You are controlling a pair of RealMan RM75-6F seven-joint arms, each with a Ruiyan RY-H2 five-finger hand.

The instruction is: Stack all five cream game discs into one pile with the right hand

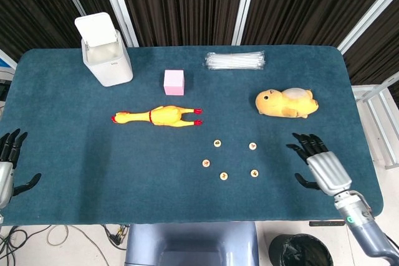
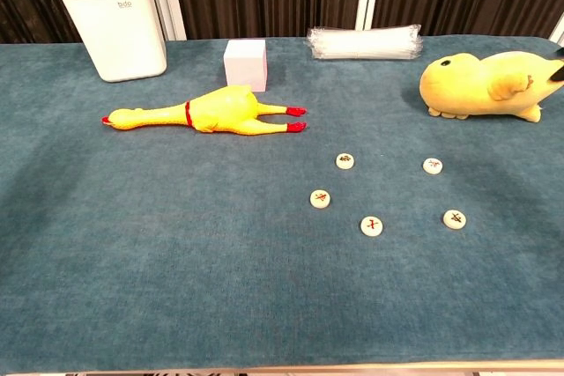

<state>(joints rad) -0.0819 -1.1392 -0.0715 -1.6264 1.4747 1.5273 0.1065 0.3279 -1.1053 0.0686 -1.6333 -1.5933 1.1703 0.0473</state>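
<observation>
Several cream game discs lie apart on the blue table, each flat and unstacked: one (image 1: 217, 144) (image 2: 345, 161), one (image 1: 252, 146) (image 2: 432, 165), one (image 1: 206, 163) (image 2: 320, 199), one (image 1: 224, 175) (image 2: 372, 225) and one (image 1: 254, 173) (image 2: 454, 218). My right hand (image 1: 318, 162) hovers over the table to the right of the discs, fingers spread, holding nothing; a dark fingertip (image 2: 559, 53) shows at the chest view's right edge. My left hand (image 1: 7, 165) stays at the table's left edge, fingers apart and empty.
A yellow rubber chicken (image 1: 157, 116) lies left of the discs, with a pink cube (image 1: 174, 82) behind it. A yellow plush toy (image 1: 285, 103) sits behind the right hand. A white bin (image 1: 106, 50) and a bundle of clear straws (image 1: 235, 60) stand at the back.
</observation>
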